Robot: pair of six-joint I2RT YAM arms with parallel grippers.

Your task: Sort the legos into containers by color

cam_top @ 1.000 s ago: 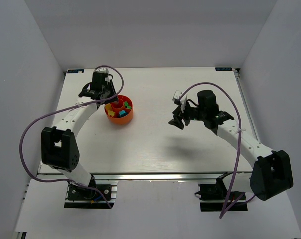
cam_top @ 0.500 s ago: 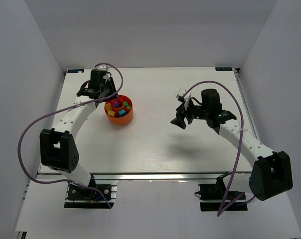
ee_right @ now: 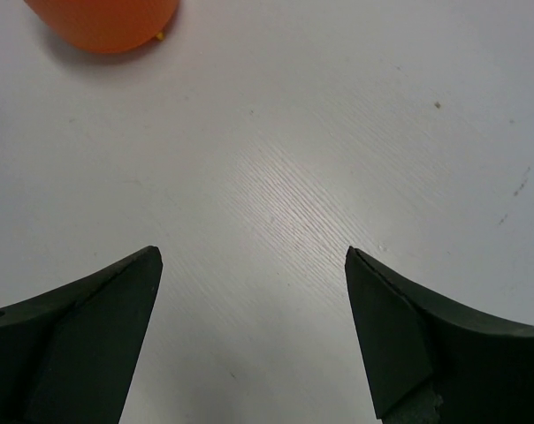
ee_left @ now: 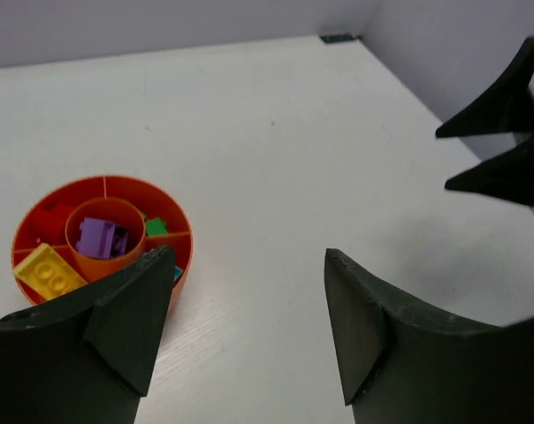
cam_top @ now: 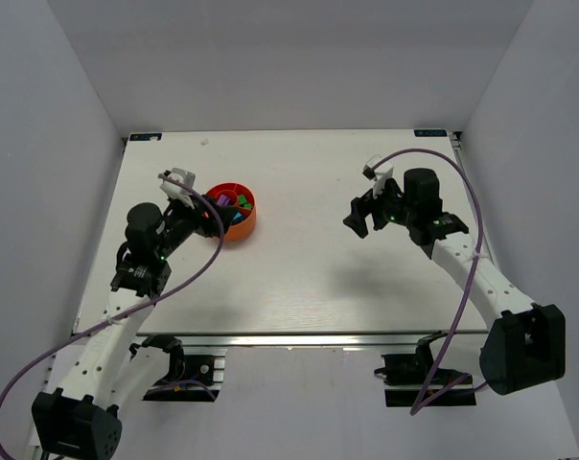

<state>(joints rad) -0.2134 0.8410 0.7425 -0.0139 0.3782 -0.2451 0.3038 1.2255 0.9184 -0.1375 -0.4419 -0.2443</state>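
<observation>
Left wrist view: the round orange dish (ee_left: 184, 254) is seen standing upright on the white table (ee_left: 276, 132), its mouth turned upward, just beside one finger of the left gripper (ee_left: 247, 265); being round, it shows no long axis. Its red insert is divided into wedge sections around a central cup (ee_left: 105, 202). Purple legos (ee_left: 102, 238) are lodged in that cup; a yellow brick (ee_left: 44, 272) is laid studs-up in a near wedge, its long axis running from upper left to lower right; a red piece (ee_left: 48, 221) and a green piece (ee_left: 156, 227) are lodged in other wedges. The plastic is seen to be smooth and hard-edged; the table is faintly grained. The left jaws are held apart with nothing between them. In the top external view the dish is placed toward the table's left rear. The jaws of the right gripper (ee_right: 252, 254) are spread wide over bare table, nothing held.
</observation>
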